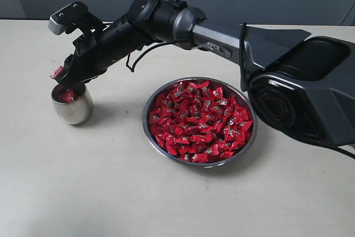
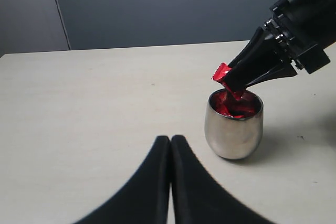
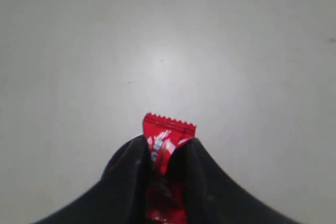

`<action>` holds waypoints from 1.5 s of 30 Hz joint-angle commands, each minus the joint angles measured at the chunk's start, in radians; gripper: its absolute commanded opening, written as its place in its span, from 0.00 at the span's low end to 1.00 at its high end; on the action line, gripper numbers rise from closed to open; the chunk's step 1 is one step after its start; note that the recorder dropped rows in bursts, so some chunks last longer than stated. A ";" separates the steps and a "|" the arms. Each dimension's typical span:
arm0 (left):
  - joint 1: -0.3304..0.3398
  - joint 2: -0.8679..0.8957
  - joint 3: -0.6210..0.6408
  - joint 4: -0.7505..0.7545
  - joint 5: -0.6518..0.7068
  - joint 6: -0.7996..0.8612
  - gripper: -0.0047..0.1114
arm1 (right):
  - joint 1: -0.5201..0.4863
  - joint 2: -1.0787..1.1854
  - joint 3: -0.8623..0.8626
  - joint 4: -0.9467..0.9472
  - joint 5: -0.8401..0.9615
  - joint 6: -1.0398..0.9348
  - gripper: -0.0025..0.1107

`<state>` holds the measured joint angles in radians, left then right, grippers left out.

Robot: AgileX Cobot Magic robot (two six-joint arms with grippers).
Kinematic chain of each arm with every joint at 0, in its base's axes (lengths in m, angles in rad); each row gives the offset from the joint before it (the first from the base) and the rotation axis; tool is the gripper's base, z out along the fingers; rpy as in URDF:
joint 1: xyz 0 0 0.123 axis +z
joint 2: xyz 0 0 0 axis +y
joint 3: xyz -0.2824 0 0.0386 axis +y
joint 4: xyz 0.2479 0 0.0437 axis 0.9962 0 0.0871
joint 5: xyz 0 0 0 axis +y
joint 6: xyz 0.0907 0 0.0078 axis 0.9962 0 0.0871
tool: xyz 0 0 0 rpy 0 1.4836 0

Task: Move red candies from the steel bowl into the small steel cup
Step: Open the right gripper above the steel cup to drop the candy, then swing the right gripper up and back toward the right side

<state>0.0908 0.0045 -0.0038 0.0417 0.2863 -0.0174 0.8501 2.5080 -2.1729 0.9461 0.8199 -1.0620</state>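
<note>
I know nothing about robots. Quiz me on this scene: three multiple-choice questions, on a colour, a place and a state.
1. What colour are the candies in the steel bowl?
A. red
B. blue
C. gold

2. Where is the right gripper?
A. over the steel bowl
B. over the small steel cup
C. behind the bowl

3. That gripper is:
A. open and empty
B. shut on a red candy
C. shut on the cup's rim

Answers:
1 A, red foil wrappers fill the bowl.
2 B, its tips hang at the cup's mouth.
3 B, a crimped wrapper end pokes out of its grip.
</note>
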 commanded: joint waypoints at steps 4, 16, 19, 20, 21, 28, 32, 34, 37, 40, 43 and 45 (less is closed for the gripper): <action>-0.008 -0.004 0.004 0.001 -0.002 -0.003 0.04 | 0.000 -0.007 -0.007 -0.017 0.022 0.000 0.01; -0.008 -0.004 0.004 0.001 -0.002 -0.003 0.04 | 0.000 -0.007 -0.007 -0.106 0.022 0.000 0.19; -0.008 -0.004 0.004 0.001 -0.002 -0.003 0.04 | 0.000 -0.007 -0.007 -0.106 0.022 0.002 0.36; -0.008 -0.004 0.004 0.001 -0.002 -0.003 0.04 | 0.000 -0.007 -0.007 -0.106 0.022 0.002 0.40; -0.008 -0.004 0.004 0.001 -0.002 -0.003 0.04 | 0.000 -0.007 -0.007 -0.106 0.022 0.002 0.41; -0.008 -0.004 0.004 0.001 -0.002 -0.003 0.04 | 0.000 -0.011 -0.007 -0.106 0.006 0.008 0.42; -0.008 -0.004 0.004 0.001 -0.002 -0.003 0.04 | 0.000 -0.039 -0.007 -0.106 -0.023 0.012 0.41; -0.008 -0.004 0.004 0.001 -0.002 -0.003 0.04 | 0.000 -0.061 -0.007 -0.114 -0.056 0.019 0.38; -0.008 -0.004 0.004 0.001 -0.002 -0.003 0.04 | 0.000 -0.100 -0.007 -0.138 -0.106 0.019 0.24; -0.008 -0.004 0.004 0.001 -0.002 -0.003 0.04 | 0.000 -0.132 -0.007 -0.138 -0.147 0.019 0.01; -0.008 -0.004 0.004 0.001 -0.002 -0.003 0.04 | 0.000 -0.153 -0.007 -0.138 -0.180 0.027 0.02; -0.008 -0.004 0.004 0.001 -0.002 -0.003 0.04 | -0.005 -0.160 -0.007 -0.135 -0.201 0.051 0.02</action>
<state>0.0908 0.0045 -0.0038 0.0417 0.2863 -0.0174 0.8501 2.3652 -2.1753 0.8126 0.6529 -1.0344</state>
